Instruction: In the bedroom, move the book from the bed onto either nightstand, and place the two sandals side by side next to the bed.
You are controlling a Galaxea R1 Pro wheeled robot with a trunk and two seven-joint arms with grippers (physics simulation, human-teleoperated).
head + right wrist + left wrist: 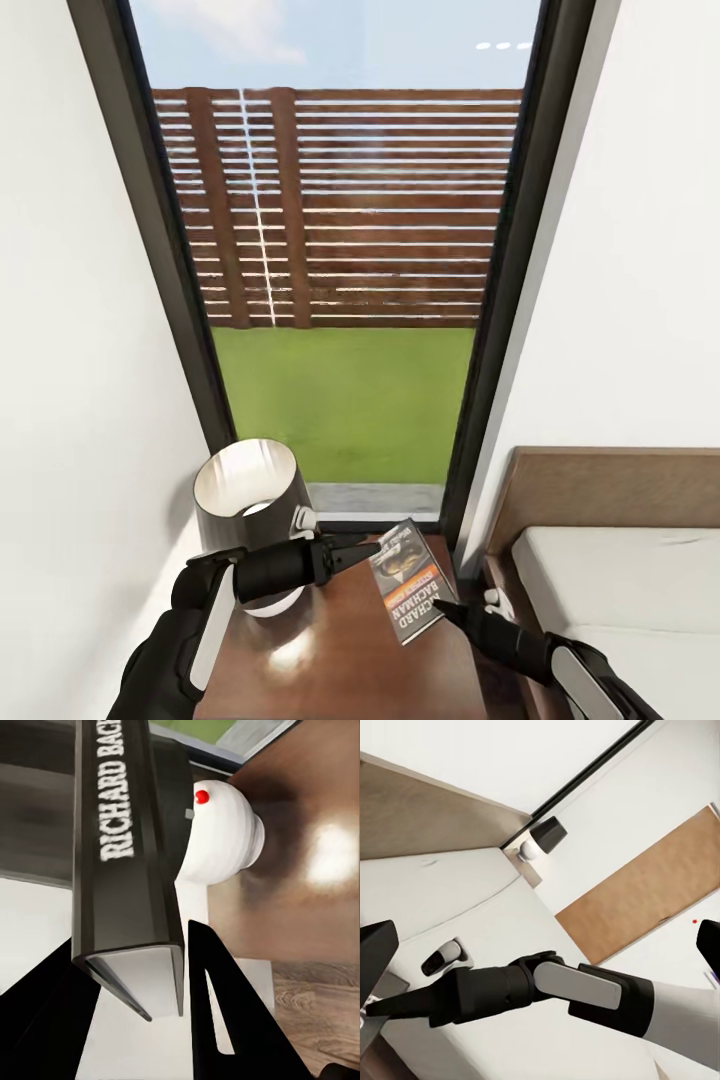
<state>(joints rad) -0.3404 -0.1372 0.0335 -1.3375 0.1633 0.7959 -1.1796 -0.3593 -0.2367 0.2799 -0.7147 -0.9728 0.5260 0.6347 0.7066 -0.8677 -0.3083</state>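
Head view shows the thin grey-black paperback book [410, 582] with its orange band tilted over the glossy dark brown wooden nightstand [330, 650], clenched at its lower corner by your right hand [442, 607]. In the right wrist view the book [131, 862] sits edge-on between the black fingers [221, 1012], its spine lettering readable, so the grip is on a narrow strip only.

I judge that to be the main risk: a thin cover pinched near one corner can pivot or slip, and the book would drop slanted. It hangs near the nightstand's bed-side edge, so a slip could send it down between the nightstand and the dark-framed bed [600, 560].

Your left hand [375, 548] points at the book from the lamp side, just beside its top edge; I cannot tell whether it is released or clenched. Nudge it further and you may knock the book out of the grip.

The dark-shaded table lamp [245, 500] with a white base stands at the nightstand's far corner. Swing wide and you may tip it.
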